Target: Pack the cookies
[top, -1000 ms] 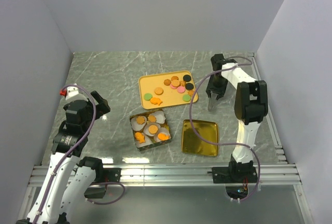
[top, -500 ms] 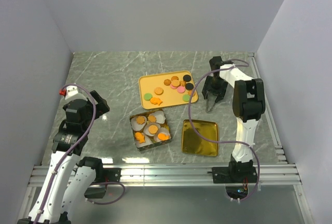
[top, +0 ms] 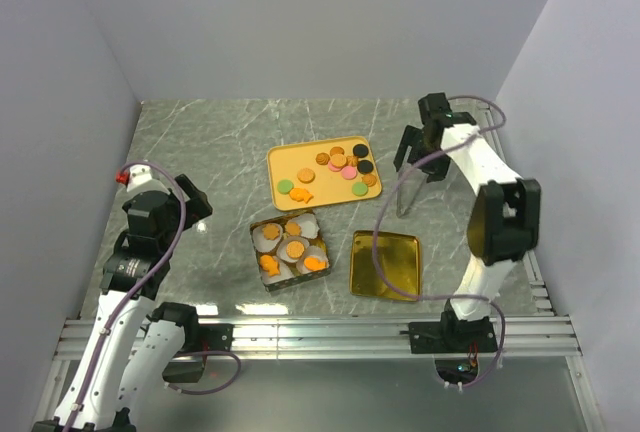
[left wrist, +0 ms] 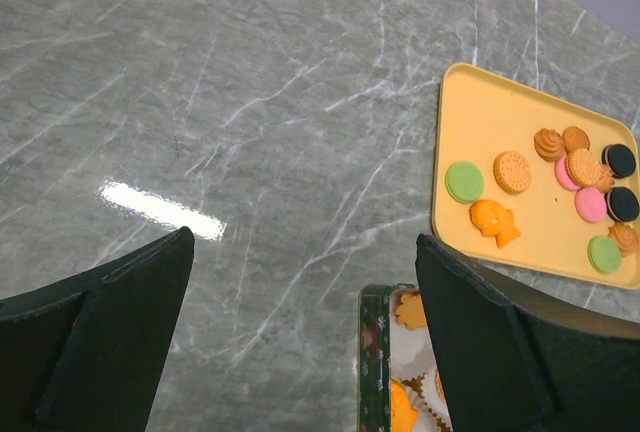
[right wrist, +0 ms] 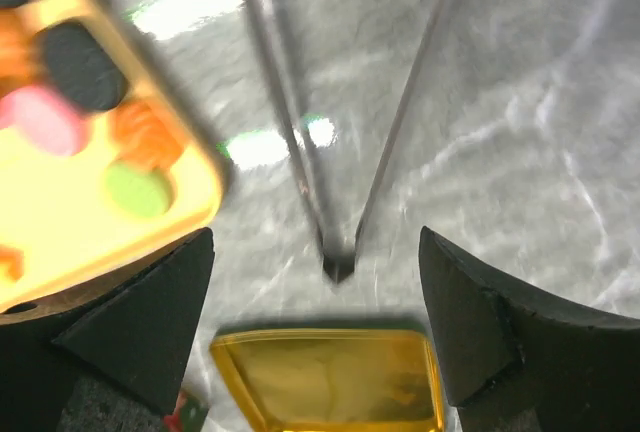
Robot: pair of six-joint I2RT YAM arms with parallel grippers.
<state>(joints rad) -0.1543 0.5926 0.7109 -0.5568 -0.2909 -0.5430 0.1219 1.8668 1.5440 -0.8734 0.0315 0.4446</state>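
Tabletop (top: 200,152) in grey-green marble pattern with pale veins sits inside a booth of plain pale walls (top: 300,22) on three sides. A metal rail (top: 320,334) runs along the near edge, and ceiling light shows as bright patches on the glossy surface.

Near the middle of the far half lies an orange tray (top: 285,160). Most of the loose cookies (top: 343,164) are bunched at its right end: tan, pink and black rounds. A green round and an orange fish shape sit apart toward its left.

Just in front of the tray stands a small square box (top: 257,252) lined with white paper cups (top: 268,239). Several cups hold orange cookies; the far-right one looks bare. A gold lid (top: 385,265) lies to the right of the box, apart from it.

Thin metal tongs (top: 404,195) lie on the table between the tray's right end and the lid, their joined end nearest the lid.

The right gripper (top: 420,157) hangs above the tongs with its fingers spread wide, gripping nothing. The left gripper (left wrist: 305,242) is raised over the left side of the table, its fingers likewise wide apart and bare.
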